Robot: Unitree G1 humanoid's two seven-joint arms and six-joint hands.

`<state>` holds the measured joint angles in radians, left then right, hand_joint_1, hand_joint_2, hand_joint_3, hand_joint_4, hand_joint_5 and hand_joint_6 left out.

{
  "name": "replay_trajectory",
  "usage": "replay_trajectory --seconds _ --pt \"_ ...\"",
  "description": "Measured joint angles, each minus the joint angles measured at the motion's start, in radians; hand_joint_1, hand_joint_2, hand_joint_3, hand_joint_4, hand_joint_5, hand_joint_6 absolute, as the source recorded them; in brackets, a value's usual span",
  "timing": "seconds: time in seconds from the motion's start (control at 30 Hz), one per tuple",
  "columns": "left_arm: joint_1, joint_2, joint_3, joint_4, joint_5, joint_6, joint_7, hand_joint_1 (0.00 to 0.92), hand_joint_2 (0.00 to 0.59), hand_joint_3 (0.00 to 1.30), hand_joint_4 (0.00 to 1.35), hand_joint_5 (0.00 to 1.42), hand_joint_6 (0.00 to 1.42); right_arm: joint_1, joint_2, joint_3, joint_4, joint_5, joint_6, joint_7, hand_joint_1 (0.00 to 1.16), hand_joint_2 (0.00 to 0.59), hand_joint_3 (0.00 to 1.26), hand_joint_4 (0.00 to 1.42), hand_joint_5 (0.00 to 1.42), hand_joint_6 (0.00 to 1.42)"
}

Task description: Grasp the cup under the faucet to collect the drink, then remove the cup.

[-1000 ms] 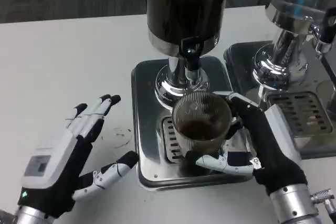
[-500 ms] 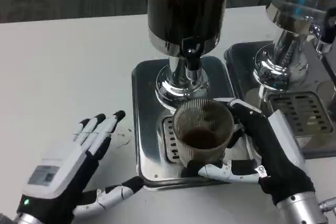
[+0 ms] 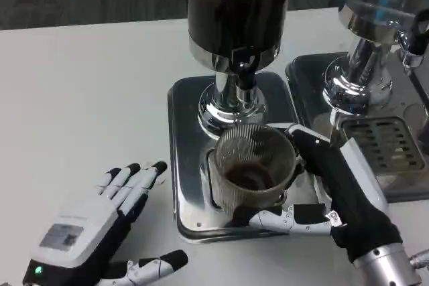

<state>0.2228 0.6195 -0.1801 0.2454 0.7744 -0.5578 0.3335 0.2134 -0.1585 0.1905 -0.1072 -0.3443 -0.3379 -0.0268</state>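
Note:
A ribbed clear cup [image 3: 254,165] with dark drink in its bottom stands over the drip grate of the steel tray [image 3: 188,159], just in front of the black faucet [image 3: 243,65] of the dark drink dispenser [image 3: 238,11]. My right hand [image 3: 332,189] grips the cup from its right side, thumb across the front near its base. My left hand [image 3: 100,222] lies over the table at the lower left with its fingers spread, holding nothing.
A second dispenser [image 3: 375,25] on its own steel tray with a grate [image 3: 385,142] stands to the right, close to my right forearm. White table [image 3: 87,85] stretches to the left and behind.
The cup has shifted a little toward me and left in my right hand's grip, away from the faucet. My left hand has drawn back toward the lower edge of the picture.

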Motion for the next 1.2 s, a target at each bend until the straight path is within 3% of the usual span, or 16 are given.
replay_trajectory --seconds 0.63,0.9,1.2 --pt "0.094 0.012 0.017 -0.104 0.024 0.031 0.004 0.000 0.112 0.00 0.00 0.00 0.00 0.088 -0.011 0.006 -0.138 0.030 0.022 0.098 0.97 0.148 0.59 0.66 0.68 0.85" --pt "0.207 0.006 0.056 -0.203 0.060 0.072 0.069 0.000 0.127 0.00 0.00 0.00 0.00 0.129 -0.014 0.017 -0.182 0.032 0.033 0.122 0.97 0.150 0.59 0.67 0.68 0.85" --pt "0.300 -0.006 0.077 -0.294 0.067 0.107 0.082 0.000 0.133 0.00 0.00 0.00 0.00 0.162 -0.051 0.017 -0.229 0.062 0.043 0.181 0.98 0.151 0.59 0.67 0.68 0.85"
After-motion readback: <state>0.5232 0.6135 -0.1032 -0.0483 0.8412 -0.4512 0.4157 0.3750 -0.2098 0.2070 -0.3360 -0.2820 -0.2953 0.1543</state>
